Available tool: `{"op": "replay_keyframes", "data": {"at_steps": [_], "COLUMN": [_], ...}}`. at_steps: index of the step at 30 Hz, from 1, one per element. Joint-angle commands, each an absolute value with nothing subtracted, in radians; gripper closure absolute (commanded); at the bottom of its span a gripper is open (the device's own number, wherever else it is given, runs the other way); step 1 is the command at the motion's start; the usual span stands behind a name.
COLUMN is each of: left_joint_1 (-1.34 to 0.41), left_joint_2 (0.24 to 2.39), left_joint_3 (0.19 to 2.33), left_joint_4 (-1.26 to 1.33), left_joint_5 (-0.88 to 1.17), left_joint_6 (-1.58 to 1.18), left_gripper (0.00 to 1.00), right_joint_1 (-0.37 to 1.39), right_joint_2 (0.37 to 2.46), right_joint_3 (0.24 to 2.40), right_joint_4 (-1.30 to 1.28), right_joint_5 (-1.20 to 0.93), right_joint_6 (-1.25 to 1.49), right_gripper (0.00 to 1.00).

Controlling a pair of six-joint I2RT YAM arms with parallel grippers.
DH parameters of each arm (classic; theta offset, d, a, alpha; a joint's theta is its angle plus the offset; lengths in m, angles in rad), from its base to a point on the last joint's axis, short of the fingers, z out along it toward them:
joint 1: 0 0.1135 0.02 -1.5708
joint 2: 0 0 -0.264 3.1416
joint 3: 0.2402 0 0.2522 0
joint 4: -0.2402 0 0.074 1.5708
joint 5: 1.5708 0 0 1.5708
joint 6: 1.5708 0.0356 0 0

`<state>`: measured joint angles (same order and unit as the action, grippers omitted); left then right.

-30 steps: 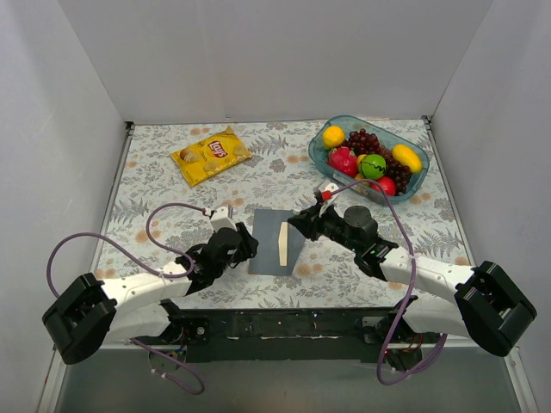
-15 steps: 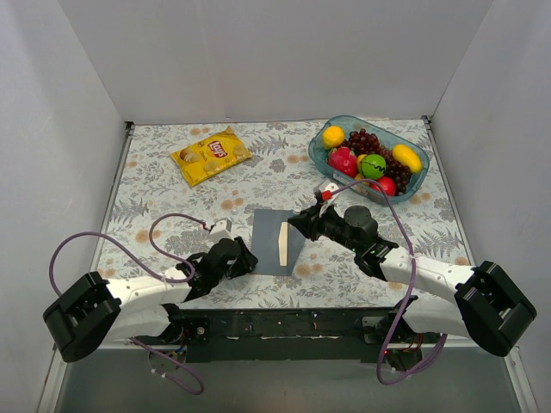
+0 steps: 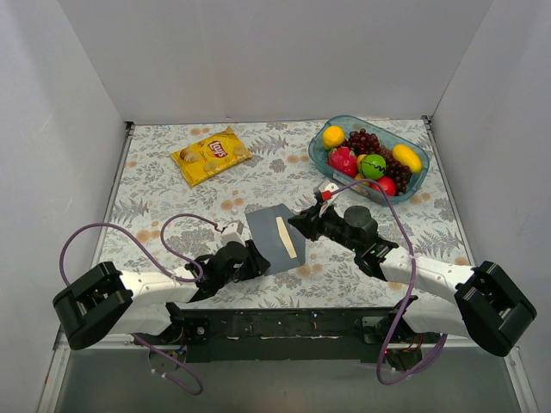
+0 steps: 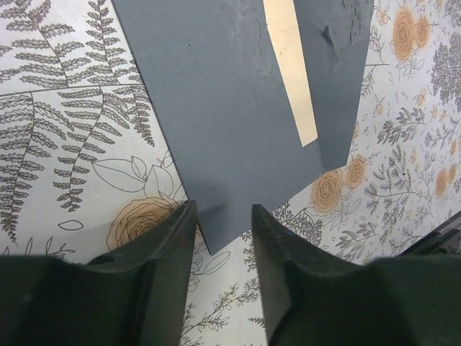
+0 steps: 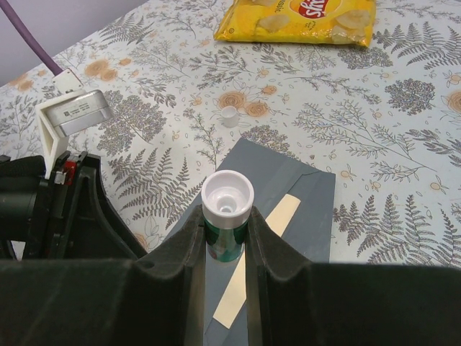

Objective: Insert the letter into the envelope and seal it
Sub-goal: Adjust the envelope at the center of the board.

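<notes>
I see the envelope [image 3: 269, 237] lying flat on the table [image 3: 172, 206], near the middle and toward the near edge, turned at a slant between my two arms. The letter [image 3: 286, 237] sits in it, and only a narrow cream strip shows between the two grey panels.

In the left wrist view the envelope [image 4: 230, 122] fills the upper part of the frame, with the letter [image 4: 290, 72] as a thin band running down its right half. The left tool [image 4: 221, 209] is released. Its fingers stand a little apart, one on each side of the envelope's near corner, and that corner lies under the gap. I cannot tell whether the fingertips press on the paper. From above, the left tool [image 3: 251, 258] is low at the envelope's near left edge.

The right tool [image 3: 301, 225] is just beside the envelope's right edge. In its wrist view the right tool [image 5: 225, 227] is clenched on a small green tube [image 5: 227, 202] with an open white top, held upright well above the envelope [image 5: 302, 194] and the letter [image 5: 283, 214]. A small white cap [image 5: 229, 117] stands on the table just beyond the envelope's far corner.

The yellow crisp bag [image 3: 211, 155] lies at the far left. The fruit bowl [image 3: 315, 155] is at the far right, well apart from the envelope.
</notes>
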<state>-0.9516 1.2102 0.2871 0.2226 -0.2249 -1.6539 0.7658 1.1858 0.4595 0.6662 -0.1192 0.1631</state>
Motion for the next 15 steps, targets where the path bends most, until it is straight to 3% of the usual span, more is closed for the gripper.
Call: {"op": "replay_keyframes", "data": {"at_steps": [1, 6, 15], "left_joint_1": [-0.959, -0.95, -0.819], "left_joint_2": [1.195, 1.095, 0.936], "left_joint_3": [0.301, 0.33, 0.091], "left_joint_4": [0.089, 0.095, 0.751], "left_joint_5": [-0.291, -0.44, -0.192], "left_joint_6": [-1.629, -1.489, -1.057], "left_gripper": [0.57, 0.33, 0.26], "right_joint_1": [0.762, 0.762, 0.759], "right_joint_2": [1.172, 1.167, 1.157], "right_joint_3": [0.459, 0.46, 0.459], "right_joint_4": [0.695, 0.696, 0.69], "right_joint_5": [-0.121, -0.124, -0.129], "right_joint_6": [0.166, 0.166, 0.163], "right_gripper": [0.99, 0.99, 0.99]}}
